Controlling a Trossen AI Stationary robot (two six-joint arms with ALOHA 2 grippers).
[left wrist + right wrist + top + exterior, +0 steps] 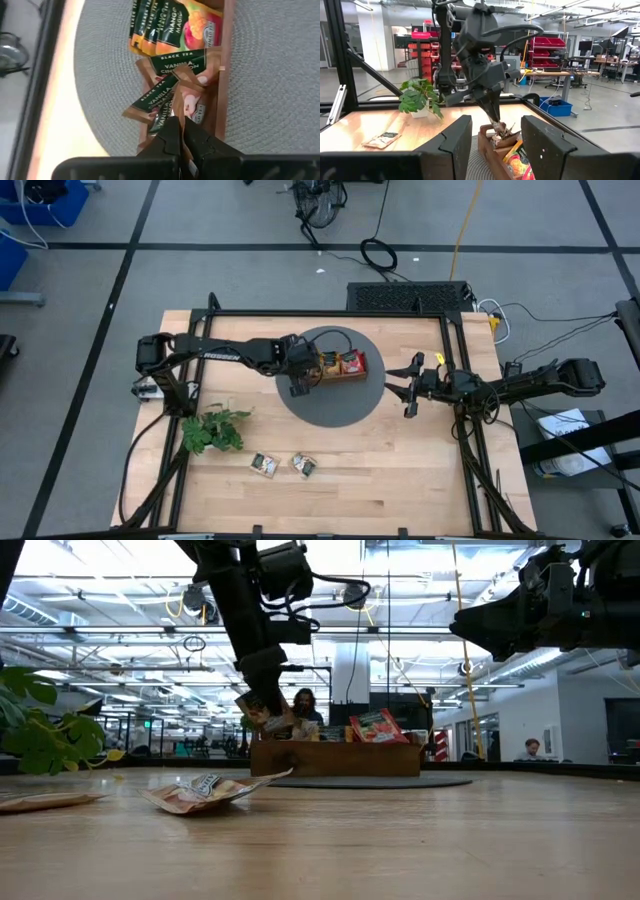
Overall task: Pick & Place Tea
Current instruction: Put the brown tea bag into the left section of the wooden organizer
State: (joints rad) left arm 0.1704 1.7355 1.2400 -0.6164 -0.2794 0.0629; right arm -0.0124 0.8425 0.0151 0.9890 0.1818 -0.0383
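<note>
Plant sprig [213, 429], two loose sachets [283, 465] nearby

Tea sachets: two pale ones with dark print [264, 464] [303, 466] lie flat, lower centre of the high view. Orange-yellow sachets [172, 27] stand stacked in the tray, upper centre; brown vanilla sachets [170, 90] lie jumbled below them; red sachet [354, 362] at the tray's right end.
</note>
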